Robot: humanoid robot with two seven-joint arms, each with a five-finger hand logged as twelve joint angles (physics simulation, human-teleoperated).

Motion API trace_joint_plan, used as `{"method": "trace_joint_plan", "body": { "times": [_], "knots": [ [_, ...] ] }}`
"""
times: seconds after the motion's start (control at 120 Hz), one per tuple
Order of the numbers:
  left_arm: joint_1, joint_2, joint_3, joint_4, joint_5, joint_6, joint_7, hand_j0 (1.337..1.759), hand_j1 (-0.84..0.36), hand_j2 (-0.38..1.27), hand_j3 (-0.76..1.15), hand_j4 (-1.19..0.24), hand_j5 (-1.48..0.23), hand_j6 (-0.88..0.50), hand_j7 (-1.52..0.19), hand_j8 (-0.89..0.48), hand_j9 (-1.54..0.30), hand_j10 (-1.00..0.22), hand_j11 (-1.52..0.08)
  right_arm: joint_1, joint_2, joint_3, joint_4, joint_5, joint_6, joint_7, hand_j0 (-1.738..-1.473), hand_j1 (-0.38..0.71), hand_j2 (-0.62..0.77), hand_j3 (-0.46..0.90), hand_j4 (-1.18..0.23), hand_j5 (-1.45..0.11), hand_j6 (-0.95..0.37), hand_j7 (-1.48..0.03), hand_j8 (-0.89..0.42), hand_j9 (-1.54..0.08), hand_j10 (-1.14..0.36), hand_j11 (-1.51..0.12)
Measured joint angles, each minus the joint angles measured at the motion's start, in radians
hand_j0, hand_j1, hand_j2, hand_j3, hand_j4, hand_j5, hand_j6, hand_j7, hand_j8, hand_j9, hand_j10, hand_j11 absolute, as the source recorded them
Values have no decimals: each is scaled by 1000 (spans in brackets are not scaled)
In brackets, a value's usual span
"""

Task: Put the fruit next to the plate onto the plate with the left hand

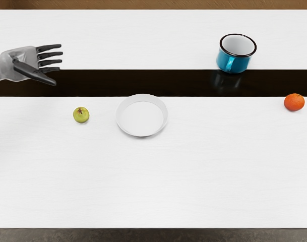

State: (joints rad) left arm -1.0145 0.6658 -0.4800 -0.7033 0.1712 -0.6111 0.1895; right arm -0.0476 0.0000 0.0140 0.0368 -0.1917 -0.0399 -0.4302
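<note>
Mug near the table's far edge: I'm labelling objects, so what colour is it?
The mug is blue outside, white inside, with a dark rim; head view.

Fruit (81, 114) left of plate (141, 115), mug (236, 52) behind right

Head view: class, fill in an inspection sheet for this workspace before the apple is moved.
Surface: white table crossed by a black band.
Job's things: green apple left of the white plate, apart from it; nothing on the plate.
Clutter: blue mug behind the band, right; orange near the right edge.
Grippers: left robot hand open, far left; right not in view.
Cables: nothing seen.
Surroundings: dark floor strip at the bottom.
</note>
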Motion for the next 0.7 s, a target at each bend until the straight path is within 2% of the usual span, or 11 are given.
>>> {"method": "trace_joint_plan", "body": {
  "times": [0.217, 0.283, 0.333, 0.483, 0.633, 0.7],
  "knots": [
    [6, 0, 7, -1, 0, 0, -1, 1658, 334, 4, 0, -14, -18, -13, -17, -13, -17, -13, -17, 0, 0, 0, 0, 0, 0, 2, -1658, -349, 1, 0, -1, 0, -2, 0, -1, 0, -1, 0],
    [5, -1, 7, -1, 18, 0, -17, 1658, 333, 4, 0, -14, -18, -13, -18, -13, -18, -13, -18, 0, 0, -1, 0, 0, 0, 2, -1658, -349, 1, 0, -1, 0, -2, 0, -1, 0, -1, 0],
    [3, -1, 8, -1, 58, 0, -65, 1658, 333, 4, 0, -14, -18, -14, -18, -13, -18, -13, -18, 0, 0, -1, 0, 0, 0, 2, -1658, -349, 1, 0, -1, 0, -2, 0, -1, 0, -1, 0],
    [6, -17, 9, -1, 216, 0, -244, 1658, 333, 4, 0, -15, -18, -14, -18, -14, -18, -14, -18, 1, 0, -1, 0, 0, 0, 2, -1658, -349, 1, 0, -1, 0, -2, 0, -1, 0, -1, 0],
    [10, -16, 9, -2, 285, 0, -371, 1658, 333, 5, 0, -15, -19, -15, -19, -15, -18, -14, -18, 1, 0, -2, 0, 0, 0, 2, -1658, -349, 1, 0, -1, 0, -2, 0, -1, 0, -1, 0],
    [12, -14, 10, -1, 319, 0, -446, 1658, 333, 5, 0, -15, -19, -15, -19, -15, -19, -15, -18, 1, 0, -2, 0, 0, 0, 2, -1658, -349, 1, 0, -1, 0, -2, 0, -1, 0, -1, 0]
  ]
}}
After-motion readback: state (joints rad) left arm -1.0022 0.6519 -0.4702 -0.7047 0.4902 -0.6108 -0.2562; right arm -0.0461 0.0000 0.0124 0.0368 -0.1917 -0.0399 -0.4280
